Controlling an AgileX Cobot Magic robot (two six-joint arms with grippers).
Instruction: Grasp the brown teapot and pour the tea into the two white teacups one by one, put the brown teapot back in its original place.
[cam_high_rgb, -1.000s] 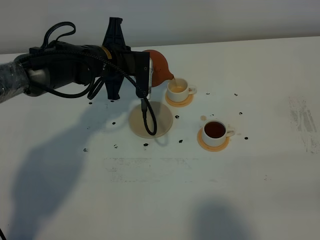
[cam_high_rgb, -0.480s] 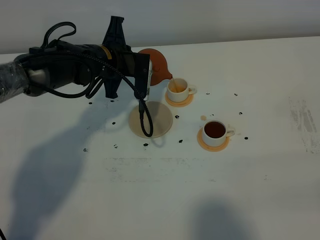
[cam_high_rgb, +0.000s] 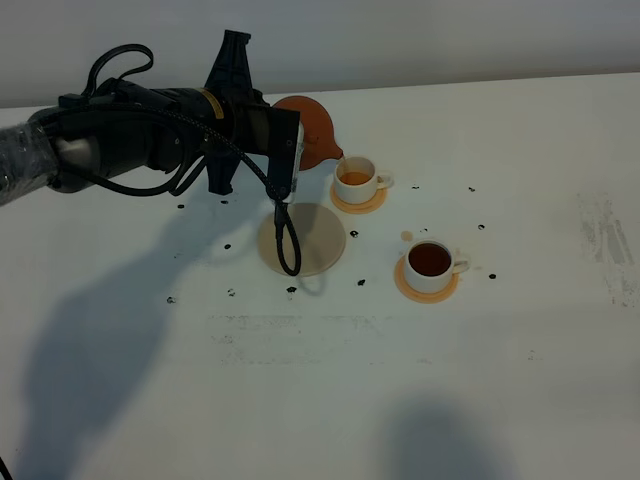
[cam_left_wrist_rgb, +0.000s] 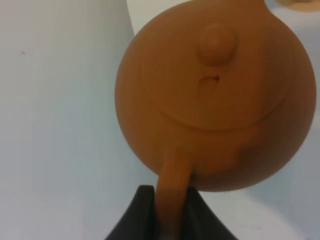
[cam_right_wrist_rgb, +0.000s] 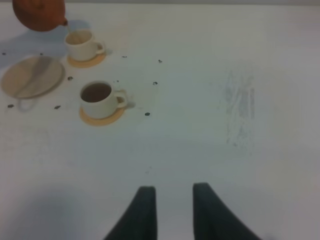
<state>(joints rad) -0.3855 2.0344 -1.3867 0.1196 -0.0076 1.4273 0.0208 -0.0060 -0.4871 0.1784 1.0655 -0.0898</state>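
Observation:
The brown teapot (cam_high_rgb: 314, 128) hangs tilted in the air, its spout just above the far white teacup (cam_high_rgb: 357, 179), which holds amber tea. My left gripper (cam_high_rgb: 296, 140) is shut on the teapot's straight side handle. In the left wrist view the handle (cam_left_wrist_rgb: 172, 192) sits between my dark fingers (cam_left_wrist_rgb: 141, 215) below the teapot body (cam_left_wrist_rgb: 217, 95). The near white teacup (cam_high_rgb: 431, 261) is full of dark tea. The beige coaster (cam_high_rgb: 312, 243) lies bare below the teapot. My right gripper (cam_right_wrist_rgb: 172, 207) is open and empty, high over the table, far from the cups.
Each cup stands on a small orange coaster (cam_high_rgb: 341, 203) (cam_high_rgb: 403, 281). Small dark specks are scattered on the white table (cam_high_rgb: 300, 380) around the cups. A black cable loop (cam_high_rgb: 288, 240) hangs from my left wrist over the beige coaster.
The left wrist has hardly moved and the teapot's spout is still tipped over the far cup. The tea in the far cup has risen and darkened. The right arm has not moved.

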